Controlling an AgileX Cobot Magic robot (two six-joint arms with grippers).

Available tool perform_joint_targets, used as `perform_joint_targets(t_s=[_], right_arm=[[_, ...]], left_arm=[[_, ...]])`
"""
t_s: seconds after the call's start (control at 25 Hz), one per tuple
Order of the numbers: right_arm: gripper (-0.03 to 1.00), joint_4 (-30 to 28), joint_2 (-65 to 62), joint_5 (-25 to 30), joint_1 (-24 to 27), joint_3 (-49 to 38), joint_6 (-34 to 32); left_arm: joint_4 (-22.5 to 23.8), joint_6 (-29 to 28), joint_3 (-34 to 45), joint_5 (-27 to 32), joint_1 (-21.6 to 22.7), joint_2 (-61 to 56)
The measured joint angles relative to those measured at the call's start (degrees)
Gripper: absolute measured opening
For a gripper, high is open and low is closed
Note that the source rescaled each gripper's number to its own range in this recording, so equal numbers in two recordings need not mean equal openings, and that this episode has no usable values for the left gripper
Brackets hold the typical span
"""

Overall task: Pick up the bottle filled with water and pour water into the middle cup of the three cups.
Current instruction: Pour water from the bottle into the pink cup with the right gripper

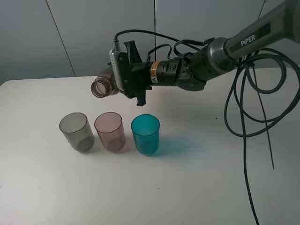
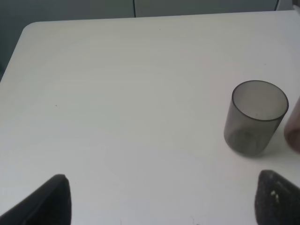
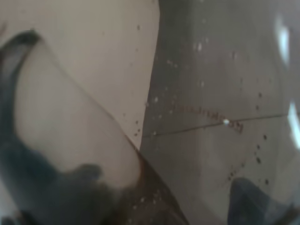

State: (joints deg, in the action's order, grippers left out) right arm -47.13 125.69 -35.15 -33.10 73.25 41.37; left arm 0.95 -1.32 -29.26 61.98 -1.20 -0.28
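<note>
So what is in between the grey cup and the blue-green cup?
The pink cup stands between the grey cup and the blue-green cup, all in one row. The high camera view shows it best.

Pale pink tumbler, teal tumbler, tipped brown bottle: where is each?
Pale pink translucent plastic tumbler (image 1: pixel 110 133), high view, front wall.
Teal translucent plastic tumbler (image 1: pixel 145 137), high view, front wall.
Smoky brown-pink see-through plastic bottle (image 1: pixel 102 86), high view, neck.
</note>
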Motion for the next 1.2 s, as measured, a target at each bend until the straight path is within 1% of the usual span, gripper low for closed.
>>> perform_joint_targets(t_s=[0.16, 0.44, 0.8, 0.96, 1.2], right_arm=[[0.00, 0.13, 0.00, 0.00, 0.00, 0.00, 2.22], [0.00, 1.61, 0.00, 0.00, 0.00, 0.00, 10.20], [0.00, 1.61, 0.00, 0.00, 0.00, 0.00, 16.09], [0.00, 1.69, 0.00, 0.00, 0.00, 0.00, 17.98], [0.00, 1.96, 0.00, 0.00, 0.00, 0.00, 19.14]], left_arm=[[0.00, 0.00, 0.00, 0.00, 0.00, 0.00], [0.00, 0.00, 0.00, 0.00, 0.00, 0.00], [0.00, 0.00, 0.00, 0.00, 0.00, 0.00], [0.00, 0.00, 0.00, 0.00, 0.00, 0.00], [0.00, 0.00, 0.00, 0.00, 0.00, 0.00]])
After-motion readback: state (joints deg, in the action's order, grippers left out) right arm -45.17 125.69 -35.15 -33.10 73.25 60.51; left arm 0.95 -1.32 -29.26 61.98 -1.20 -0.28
